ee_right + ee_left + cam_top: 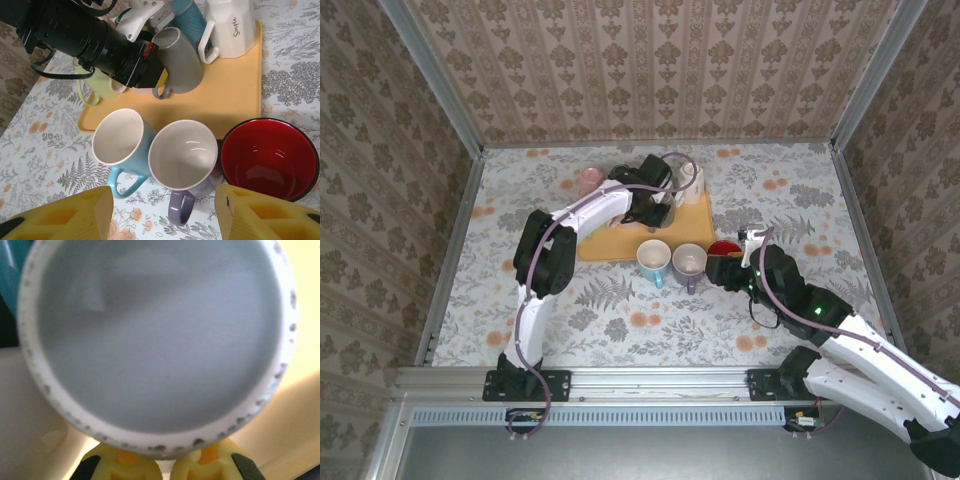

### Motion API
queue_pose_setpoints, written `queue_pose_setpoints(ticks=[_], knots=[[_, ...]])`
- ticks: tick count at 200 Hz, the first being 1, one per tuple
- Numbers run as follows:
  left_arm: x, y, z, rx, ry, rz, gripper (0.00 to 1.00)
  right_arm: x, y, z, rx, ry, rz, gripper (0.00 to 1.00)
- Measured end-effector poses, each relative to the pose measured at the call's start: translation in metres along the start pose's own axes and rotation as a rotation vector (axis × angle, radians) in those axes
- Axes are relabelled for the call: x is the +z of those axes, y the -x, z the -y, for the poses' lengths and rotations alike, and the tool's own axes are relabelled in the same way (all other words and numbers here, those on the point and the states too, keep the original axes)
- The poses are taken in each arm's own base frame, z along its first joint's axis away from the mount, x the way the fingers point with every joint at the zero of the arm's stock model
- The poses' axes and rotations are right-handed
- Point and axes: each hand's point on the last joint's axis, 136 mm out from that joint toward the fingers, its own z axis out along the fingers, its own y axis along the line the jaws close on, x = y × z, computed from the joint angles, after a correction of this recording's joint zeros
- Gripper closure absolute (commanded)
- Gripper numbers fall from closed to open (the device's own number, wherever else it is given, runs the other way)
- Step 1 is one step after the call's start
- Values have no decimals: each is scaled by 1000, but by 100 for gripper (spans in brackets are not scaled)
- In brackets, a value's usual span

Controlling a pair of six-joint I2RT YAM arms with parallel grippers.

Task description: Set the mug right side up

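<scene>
Grey mug (pixel 179 61) is on the yellow tray (pixel 240 85) at the far middle of the bench (pixel 620 320), upside down, mouth facing down to the tray. The left wrist view looks straight at its grey underside, with the speckled pale foot ring all round. Left hand (pixel 159 76) is closed tight on the mug at its handle side, with the yellow fingers (pixel 210 464) together below the foot ring. Can't tell if the mug's rim touches the tray. Behind it, on the tray's far edge, are a white mug (pixel 231 25) with lettering and a teal mug (pixel 189 14), side by side. A pale green mug (pixel 89 86) and a pink mug (pixel 118 88) sit at the tray's left edge, partly hidden by the left arm. Three upright mugs stand in a row on the bench just off the tray's near edge: a light blue mug (pixel 120 136), a purple mug (pixel 182 155) with a white inside touching it, and a red mug (pixel 270 152) with a dark outside at the tray's near right corner. Right hand (pixel 162 210) hangs over the bench on the near side of that row, fingers (pixel 65 216) spread well apart, holding nothing.
</scene>
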Motion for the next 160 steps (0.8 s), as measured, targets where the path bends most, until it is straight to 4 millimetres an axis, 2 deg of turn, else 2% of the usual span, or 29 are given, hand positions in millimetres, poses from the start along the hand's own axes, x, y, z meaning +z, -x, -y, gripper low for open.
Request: queue_pose_setpoints(ticks=[38, 65, 91, 119, 142, 160], knots=[[-5, -2, 0, -3, -2, 9, 100, 0, -1, -2, 12, 9, -5, 43], [-27, -9, 3, -16, -31, 39, 100, -4, 2, -3, 15, 20, 7, 43], [-70, -8, 11, -50, -102, 136, 100, -8, 5, -4, 20, 32, 23, 43], [-128, 1, 24, -87, -223, 309, 100, -9, 3, -9, 13, 60, 7, 46], [-171, 5, 32, -139, -375, 471, 100, -8, 3, -20, 13, 107, -23, 48], [-193, 3, 30, -198, -498, 574, 100, -5, 8, -35, 26, 164, -46, 48]])
